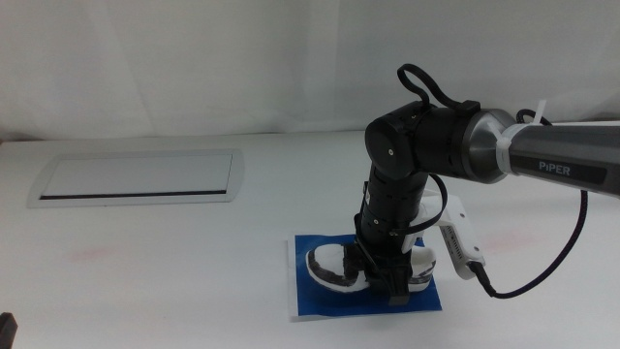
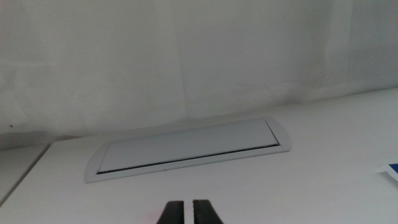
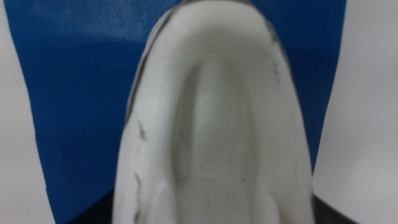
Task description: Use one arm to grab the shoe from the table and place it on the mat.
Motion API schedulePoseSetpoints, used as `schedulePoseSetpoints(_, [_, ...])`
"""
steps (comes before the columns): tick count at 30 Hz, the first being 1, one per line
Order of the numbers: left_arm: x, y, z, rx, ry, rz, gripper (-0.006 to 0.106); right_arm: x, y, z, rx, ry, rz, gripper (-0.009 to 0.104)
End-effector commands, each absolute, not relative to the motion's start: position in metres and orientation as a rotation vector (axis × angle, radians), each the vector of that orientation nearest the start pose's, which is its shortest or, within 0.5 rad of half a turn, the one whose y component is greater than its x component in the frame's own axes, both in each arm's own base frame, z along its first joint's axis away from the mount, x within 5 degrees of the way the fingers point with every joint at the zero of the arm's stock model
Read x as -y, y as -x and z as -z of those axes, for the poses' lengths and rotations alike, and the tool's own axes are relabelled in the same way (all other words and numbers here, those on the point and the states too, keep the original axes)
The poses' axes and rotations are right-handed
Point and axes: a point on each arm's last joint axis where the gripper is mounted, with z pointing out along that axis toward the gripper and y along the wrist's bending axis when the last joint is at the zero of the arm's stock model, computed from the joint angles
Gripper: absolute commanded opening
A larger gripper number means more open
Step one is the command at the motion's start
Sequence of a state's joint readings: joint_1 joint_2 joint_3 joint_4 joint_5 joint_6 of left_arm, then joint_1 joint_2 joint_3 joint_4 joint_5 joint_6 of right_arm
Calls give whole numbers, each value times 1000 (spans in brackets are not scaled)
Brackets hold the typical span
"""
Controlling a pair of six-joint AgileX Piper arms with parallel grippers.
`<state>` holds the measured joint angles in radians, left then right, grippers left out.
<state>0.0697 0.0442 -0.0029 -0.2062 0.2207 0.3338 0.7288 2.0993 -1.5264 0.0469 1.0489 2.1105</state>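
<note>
1. The right tool (image 1: 381,276) comes down from the right arm (image 1: 484,145) onto the middle of the shoe (image 1: 334,267), directly over the mat (image 1: 302,291). Its jaws straddle the shoe's sides, but how tightly they close on it cannot be told: the middle view hides the jaw tips behind the shoe and wrist, and the right wrist view shows no clear jaw at all.
2. The right wrist view is filled by the shoe's white inner lining (image 3: 214,137), seen from very close, with the blue mat (image 3: 74,93) on both sides of it and the white bench (image 3: 367,124) beyond.
3. The shoe lies lengthwise across the mat, within its edges. Whether its sole rests fully on the sheet cannot be told.
4. The left tool (image 2: 185,213) waits over the near-left part of the bench, with its two dark jaws drawn together and only a thin gap between them, holding nothing. It faces the silver-framed inset panel (image 2: 186,149).
5. Count: one shoe, one mat, one inset panel (image 1: 136,179), two tools, one bench (image 1: 145,281).
</note>
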Motion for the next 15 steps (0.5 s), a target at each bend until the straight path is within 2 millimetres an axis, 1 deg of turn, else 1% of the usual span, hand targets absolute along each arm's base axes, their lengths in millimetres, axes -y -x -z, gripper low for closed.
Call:
schedulePoseSetpoints(1, [0, -59, -180, -1769, -74, -94, -3, -276, -305, -155, -2418, -2061, -56, 55])
schedulePoseSetpoints(2, [0, -59, -180, -1769, -74, -94, -3, -276, -305, -155, -2417, -2060, -61, 60])
schedulePoseSetpoints(3, [0, -59, -180, -1769, -74, -94, -3, -276, -305, -155, -2417, -2060, -65, 62])
schedulePoseSetpoints(10, [0, -59, -180, -1769, -74, -94, -3, -277, -306, -156, -2415, -2057, -80, 62])
schedulePoseSetpoints(15, [0, -59, -179, -1773, -74, -93, -3, -280, -305, -156, -2415, -2089, -118, 62])
